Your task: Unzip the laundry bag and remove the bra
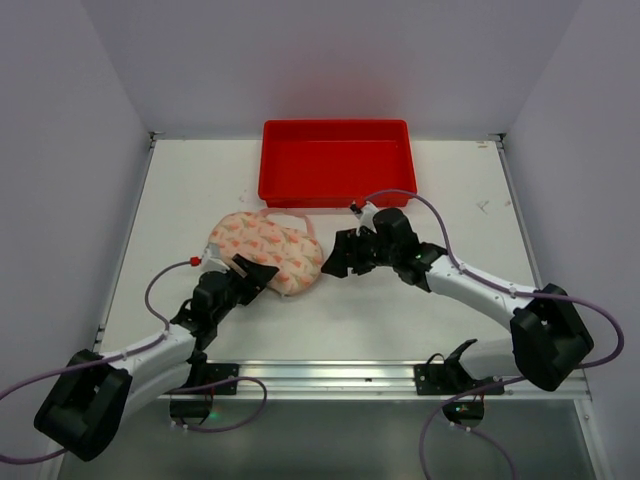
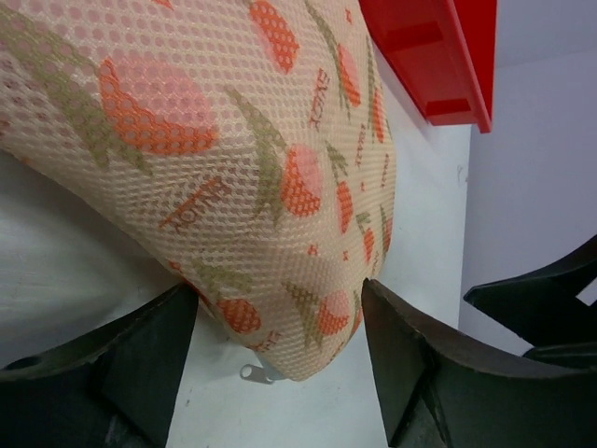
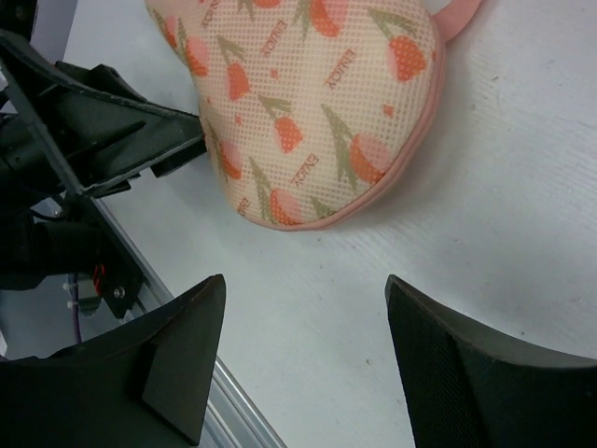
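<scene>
Astride laundry bag (image 2: 233,187), left jaws wide

The peanut-shaped cream pouch with salmon-pink print (image 2: 280,168) is soft honeycomb mesh cloth, matt and slightly rough, edged in smooth pink fabric binding (image 3: 410,163). A small tab (image 2: 256,373) at its tip looks like bright metal, though I can't be sure. The red rectangular tray (image 1: 335,190) is glossy moulded plastic. The white tabletop (image 1: 330,320) is smooth and matt. The fingers (image 3: 448,373) of my right end effector (image 3: 306,289) are matt black plastic, finely stippled.

A red tray (image 1: 335,196) sits at the far edge of the white table (image 1: 385,322).
</scene>
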You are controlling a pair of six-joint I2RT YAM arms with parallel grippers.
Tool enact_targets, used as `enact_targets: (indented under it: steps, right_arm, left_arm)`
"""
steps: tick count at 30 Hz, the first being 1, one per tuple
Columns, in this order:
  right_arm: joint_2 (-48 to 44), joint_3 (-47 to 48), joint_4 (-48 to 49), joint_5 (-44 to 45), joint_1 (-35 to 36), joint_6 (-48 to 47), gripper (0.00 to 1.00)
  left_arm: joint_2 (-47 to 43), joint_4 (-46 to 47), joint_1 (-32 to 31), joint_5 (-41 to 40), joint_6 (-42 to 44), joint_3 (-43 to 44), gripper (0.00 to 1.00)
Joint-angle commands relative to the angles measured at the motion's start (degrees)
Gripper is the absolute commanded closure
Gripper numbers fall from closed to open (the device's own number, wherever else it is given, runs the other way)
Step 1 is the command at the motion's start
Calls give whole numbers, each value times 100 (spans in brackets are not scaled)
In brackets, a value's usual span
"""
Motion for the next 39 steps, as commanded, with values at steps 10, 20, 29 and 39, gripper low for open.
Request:
enact_targets:
  steps: [10,20,29,39]
  right_arm:
    - [-9,9,611,699,912,-201,24]
    - [333,211,198,2474,1984,370,40]
    - [764,642,198,3731,2539,774,50]
    - [1230,1099,4,4277,2697,1056,50]
  left_arm:
    - [840,1166,-22,233,-291,-129,85]
    - [-22,-388,-92,-170,-1178,722,100]
    - [-145,-1250,-197,-346,-1689,1303,100]
    - [92,-1374,-241,-250,-1759,1426,100]
